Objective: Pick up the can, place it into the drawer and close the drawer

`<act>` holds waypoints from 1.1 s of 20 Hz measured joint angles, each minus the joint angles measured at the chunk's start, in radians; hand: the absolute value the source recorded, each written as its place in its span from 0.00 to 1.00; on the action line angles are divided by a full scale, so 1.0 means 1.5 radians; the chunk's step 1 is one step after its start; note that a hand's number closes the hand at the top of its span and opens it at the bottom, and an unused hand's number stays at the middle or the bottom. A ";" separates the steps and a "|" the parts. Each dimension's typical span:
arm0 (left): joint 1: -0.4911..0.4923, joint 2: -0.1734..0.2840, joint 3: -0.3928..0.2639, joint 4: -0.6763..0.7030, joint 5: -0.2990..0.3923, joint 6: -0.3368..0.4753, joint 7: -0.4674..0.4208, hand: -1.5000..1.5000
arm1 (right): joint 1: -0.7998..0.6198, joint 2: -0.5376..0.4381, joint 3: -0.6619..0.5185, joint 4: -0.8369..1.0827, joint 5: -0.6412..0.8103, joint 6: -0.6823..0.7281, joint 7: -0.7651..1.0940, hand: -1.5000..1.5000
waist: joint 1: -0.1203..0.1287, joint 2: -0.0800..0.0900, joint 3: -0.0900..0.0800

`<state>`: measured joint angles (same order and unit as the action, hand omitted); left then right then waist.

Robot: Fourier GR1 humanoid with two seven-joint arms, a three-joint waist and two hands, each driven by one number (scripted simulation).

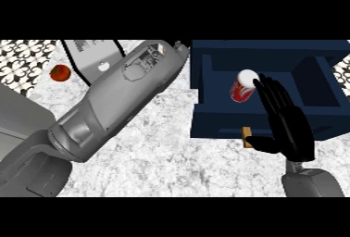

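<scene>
A red can [241, 87] with a white top stands inside the open dark blue drawer [212, 74], near its middle. My right hand [290, 125] is black and open, its straight fingers pointing up over the drawer's front wall. The fingertips [262, 85] lie just right of the can; whether they touch it I cannot tell. The drawer's small wooden handle [246, 138] shows at the front, beside the thumb. My left forearm [116, 97] runs from the lower left up toward the drawer's left corner. Its hand does not show.
A red round fruit [60, 72] lies on the marble counter [178, 162] at the far left. A pale grey slab [85, 51] lies at the back left, partly under the left forearm. A patterned floor shows at the left edge.
</scene>
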<state>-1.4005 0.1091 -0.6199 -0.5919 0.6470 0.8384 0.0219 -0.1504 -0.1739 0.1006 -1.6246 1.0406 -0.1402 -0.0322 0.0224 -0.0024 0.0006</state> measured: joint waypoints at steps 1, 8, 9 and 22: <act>0.004 0.012 -0.001 -0.013 -0.004 -0.003 0.011 0.00 | -0.018 0.002 -0.007 0.026 0.004 -0.011 -0.002 0.00 | 0.001 -0.001 -0.001; 0.056 0.078 -0.012 -0.123 -0.033 0.000 0.071 0.00 | -0.097 0.008 -0.040 0.173 0.042 -0.108 -0.039 0.00 | 0.009 -0.011 -0.013; 0.059 0.093 -0.012 -0.139 -0.034 -0.006 0.080 0.00 | -0.109 0.007 -0.046 0.193 0.049 -0.119 -0.041 0.00 | 0.013 -0.013 -0.014; 0.149 0.209 -0.014 -0.301 -0.052 -0.030 0.158 0.00 | -0.289 0.014 -0.120 0.487 0.100 -0.274 -0.048 0.00 | 0.030 -0.003 -0.007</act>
<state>-1.1769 0.4226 -0.6410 -1.0435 0.5689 0.7927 0.2592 -0.5839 -0.1524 -0.0793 -0.8936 1.1903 -0.5514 -0.1049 0.0668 -0.0074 -0.0106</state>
